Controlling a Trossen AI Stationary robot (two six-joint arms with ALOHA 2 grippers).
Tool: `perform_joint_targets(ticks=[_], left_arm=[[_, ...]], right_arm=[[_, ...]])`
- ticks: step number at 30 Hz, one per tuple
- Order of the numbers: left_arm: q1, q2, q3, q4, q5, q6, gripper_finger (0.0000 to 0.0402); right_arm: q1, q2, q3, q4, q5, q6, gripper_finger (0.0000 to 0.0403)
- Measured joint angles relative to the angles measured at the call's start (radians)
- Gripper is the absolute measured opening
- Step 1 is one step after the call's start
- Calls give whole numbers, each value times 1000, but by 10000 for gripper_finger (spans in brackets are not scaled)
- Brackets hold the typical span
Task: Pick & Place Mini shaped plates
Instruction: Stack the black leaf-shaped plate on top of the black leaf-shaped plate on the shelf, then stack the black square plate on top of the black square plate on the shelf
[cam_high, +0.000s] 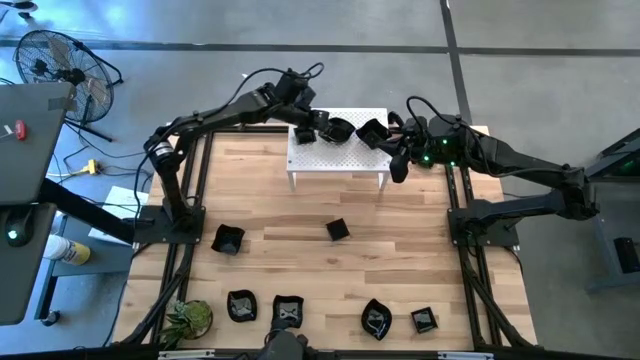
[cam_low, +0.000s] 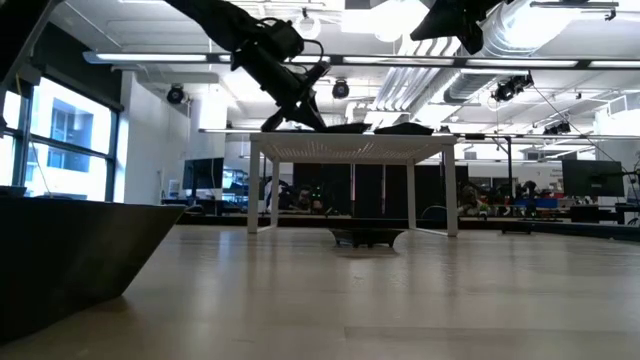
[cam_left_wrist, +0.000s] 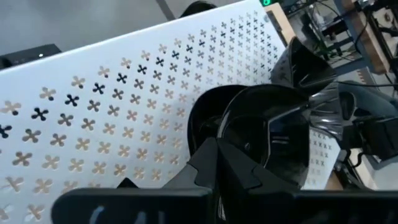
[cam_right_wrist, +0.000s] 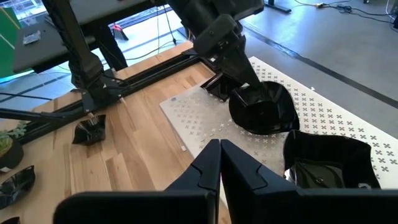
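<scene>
Left wrist view: a round plate (cam_left_wrist: 273, 140) is being gripped by the closed left gripper (cam_left_wrist: 239, 165) just above the white stand (cam_left_wrist: 93, 106), apparently for placing beside the square plate (cam_right_wrist: 329, 165), near the empty, closed right gripper (cam_right_wrist: 219, 163).

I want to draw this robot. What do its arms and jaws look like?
Both arms are black and thin, made of jointed tubes with black cables looping along them. The left gripper has blocky, angular black jaws. The right gripper looks the same, and small green lights glow on that arm's wrist. Faint white marks show on the left gripper's jaws.
</scene>
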Motion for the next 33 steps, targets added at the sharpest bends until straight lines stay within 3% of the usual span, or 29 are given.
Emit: perform_joint_targets(ticks=[13, 17, 25, 29, 33], left_arm=[[9, -9, -1, -3, -1, 40, 57], [15, -54, -1, -6, 16, 74, 63], [-13, -206, -5, -103, -68, 235, 53], [-79, -332, -124, -40, -110, 277, 8], [-159, -497, -375, 192, -142, 248, 9]], right_arm=[[0, 0, 0, 0, 0, 0, 9], [0, -1, 0, -7, -3, 4, 5], [20, 0, 0, -54, -15, 81, 3], [126, 42, 0, -67, 12, 162, 3], [261, 131, 0, -78, 76, 254, 3]])
